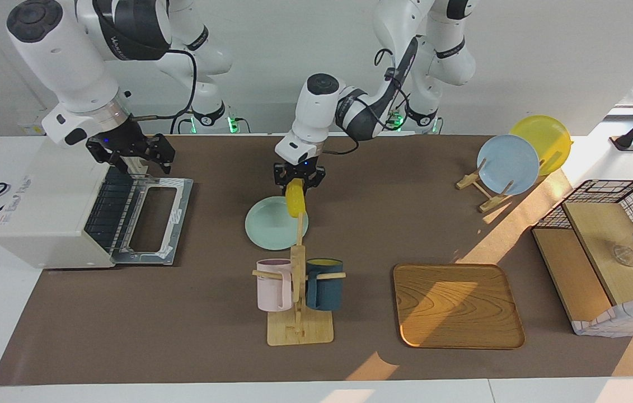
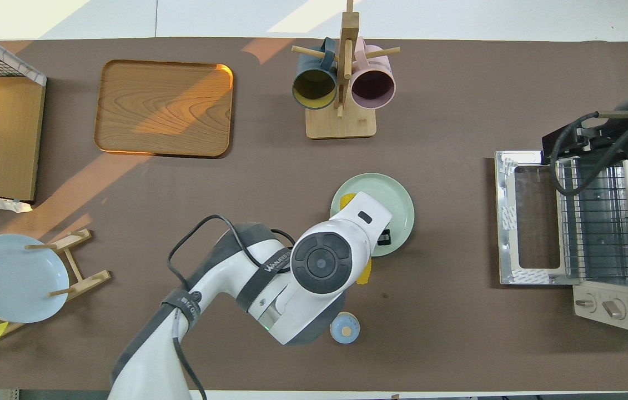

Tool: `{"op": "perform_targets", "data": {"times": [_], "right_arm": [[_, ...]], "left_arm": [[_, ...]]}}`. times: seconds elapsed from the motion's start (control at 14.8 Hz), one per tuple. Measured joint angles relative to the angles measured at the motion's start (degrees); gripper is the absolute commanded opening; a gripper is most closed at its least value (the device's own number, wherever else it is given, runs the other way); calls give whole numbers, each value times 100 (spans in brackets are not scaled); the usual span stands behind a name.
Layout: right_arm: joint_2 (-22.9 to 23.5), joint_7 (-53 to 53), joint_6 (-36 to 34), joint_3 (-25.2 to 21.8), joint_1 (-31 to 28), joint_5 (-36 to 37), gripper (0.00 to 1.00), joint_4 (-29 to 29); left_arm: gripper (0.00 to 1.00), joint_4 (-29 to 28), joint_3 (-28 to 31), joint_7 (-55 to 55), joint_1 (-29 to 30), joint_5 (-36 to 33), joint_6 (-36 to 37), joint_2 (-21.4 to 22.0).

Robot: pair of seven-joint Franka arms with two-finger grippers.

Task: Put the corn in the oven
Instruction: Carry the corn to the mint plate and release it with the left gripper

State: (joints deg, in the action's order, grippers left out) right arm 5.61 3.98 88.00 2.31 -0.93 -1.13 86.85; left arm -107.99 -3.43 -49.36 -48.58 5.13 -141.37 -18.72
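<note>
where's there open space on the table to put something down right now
Bare mat lies between the wooden tray and the mug rack, and between the green plate and the oven door. The tray is bare too. It is crowded at the plate: the left gripper holds the corn over it.

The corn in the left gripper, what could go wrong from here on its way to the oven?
1. The left gripper pinches the corn near its middle, so the cob sticks out on both sides, over the green plate, and may swing or slip.
2. The right gripper sits at the oven mouth above the open door, so the arms could collide there.
3. A low carry might clip that door's edge.
</note>
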Motion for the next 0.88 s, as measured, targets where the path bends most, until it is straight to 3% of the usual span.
{"op": "perform_targets", "data": {"times": [0.2, 0.47, 0.54, 0.68, 0.81, 0.88], "right_arm": [[0, -1, 0, 1, 0, 0, 100, 0], [0, -1, 0, 1, 0, 0, 100, 0], [0, -1, 0, 1, 0, 0, 100, 0], [0, -1, 0, 1, 0, 0, 100, 0], [0, -1, 0, 1, 0, 0, 100, 0], [0, -1, 0, 0, -1, 0, 100, 0]], "left_arm": [[0, 399, 9, -156, -92, 0, -241, -512], [0, 514, 51, -160, -92, 0, -513, -717], [14, 514, 57, -160, -92, 0, -521, -727], [57, 514, 68, -163, -91, 0, -523, -731], [86, 514, 89, -167, -81, 0, -523, -731], [93, 514, 100, -167, -71, 0, -522, -731]]}}
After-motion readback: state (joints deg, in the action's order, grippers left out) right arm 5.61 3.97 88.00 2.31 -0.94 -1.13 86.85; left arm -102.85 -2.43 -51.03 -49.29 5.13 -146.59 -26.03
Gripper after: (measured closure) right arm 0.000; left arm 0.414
